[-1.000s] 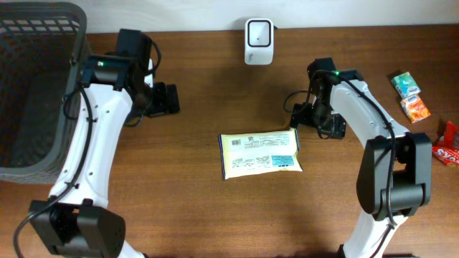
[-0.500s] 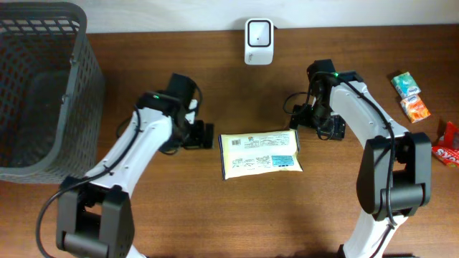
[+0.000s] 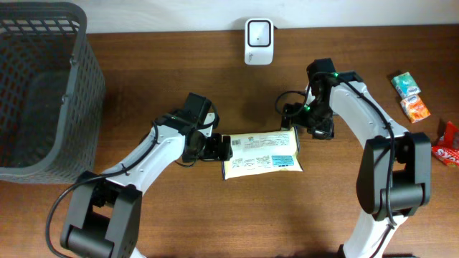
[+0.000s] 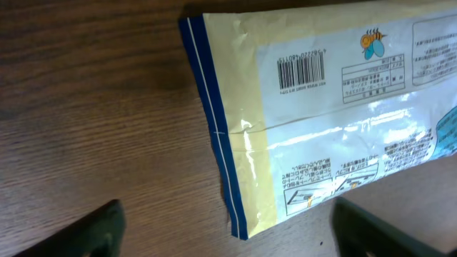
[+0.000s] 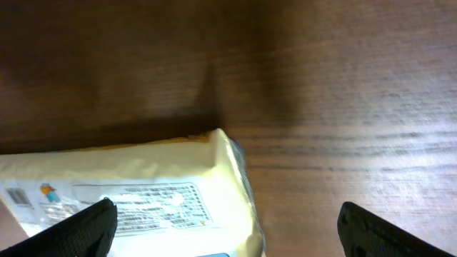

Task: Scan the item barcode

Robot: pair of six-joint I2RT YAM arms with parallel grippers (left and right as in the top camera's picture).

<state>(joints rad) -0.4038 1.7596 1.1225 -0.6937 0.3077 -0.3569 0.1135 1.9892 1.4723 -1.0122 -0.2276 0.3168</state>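
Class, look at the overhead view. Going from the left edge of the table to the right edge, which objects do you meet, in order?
Grey mesh basket → yellow packet → small green pack → red packet. The white scanner lies within the yellow packet's span, so it is left out.

Mock shop checkout, set up as robot test bench. Signs: white barcode scanner [image 3: 258, 41] standing at rear edge of brown wooden table [image 3: 179, 215]; grey mesh shopping basket [image 3: 80, 93] at left; small snack packs [image 3: 410, 95] at right edge; yellow printed packet [image 3: 259, 152] with barcode [image 4: 300, 71] in middle; two white robot arms [image 3: 362, 107].
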